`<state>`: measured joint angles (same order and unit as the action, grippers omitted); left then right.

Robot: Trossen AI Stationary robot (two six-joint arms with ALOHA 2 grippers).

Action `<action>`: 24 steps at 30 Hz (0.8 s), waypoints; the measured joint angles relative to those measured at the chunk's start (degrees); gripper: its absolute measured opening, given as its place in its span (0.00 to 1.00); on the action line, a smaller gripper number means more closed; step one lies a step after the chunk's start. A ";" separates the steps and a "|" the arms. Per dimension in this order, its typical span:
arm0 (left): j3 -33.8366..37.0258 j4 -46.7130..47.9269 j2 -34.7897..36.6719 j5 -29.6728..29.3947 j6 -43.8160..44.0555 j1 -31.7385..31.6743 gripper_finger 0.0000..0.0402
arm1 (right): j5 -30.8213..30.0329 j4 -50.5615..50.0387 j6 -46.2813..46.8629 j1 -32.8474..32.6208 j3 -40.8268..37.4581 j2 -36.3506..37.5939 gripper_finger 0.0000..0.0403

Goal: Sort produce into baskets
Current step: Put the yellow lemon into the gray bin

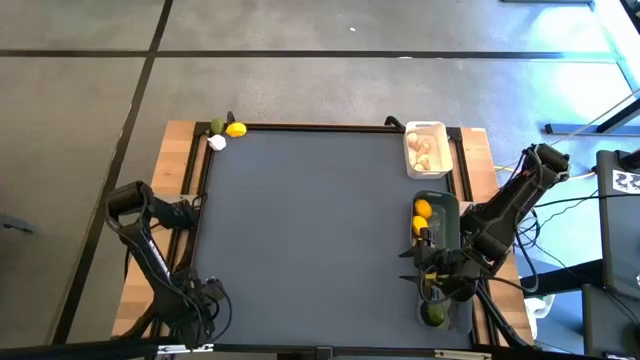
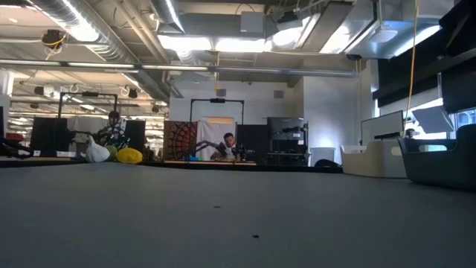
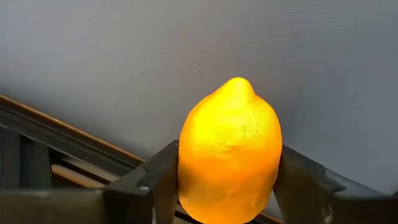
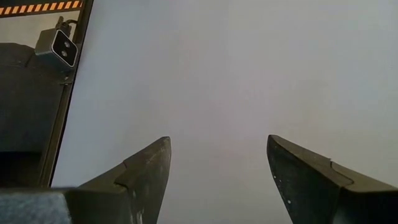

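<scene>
Clear basket (image 1: pixel 447 312): nearest on the right edge of the grey mat (image 1: pixel 320 220); one lime (image 1: pixel 433 314) lies inside.
Right gripper (image 4: pixel 217 140): above the right-hand row of baskets, between the clear and the dark one; fingers set well apart, nothing between them.
Left gripper (image 3: pixel 229 158): at the mat's left edge; a finger (image 3: pixel 158 180) presses on each side of the held lemon (image 3: pixel 231 143), pointed end outward.
Dark basket (image 1: pixel 446 205): middle of the row; two lemons (image 1: pixel 422 210) inside.
White basket (image 1: pixel 424 129): farthest of the row; holds pale garlic bulbs (image 1: pixel 424 150).
Loose pile: far left corner of the mat; loose lemon (image 1: pixel 236 129), loose lime (image 1: pixel 216 126) and loose garlic (image 1: pixel 216 143), close together.
</scene>
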<state>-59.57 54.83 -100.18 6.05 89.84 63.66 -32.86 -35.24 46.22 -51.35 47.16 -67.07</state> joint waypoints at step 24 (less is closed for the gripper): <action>-11.75 -0.17 -0.02 -11.74 -23.35 -17.40 0.49 | 0.93 0.25 -0.01 0.00 0.00 0.00 0.66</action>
<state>-71.32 54.65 -100.20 -5.69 66.49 46.26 -31.93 -34.99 46.21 -51.35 47.16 -67.07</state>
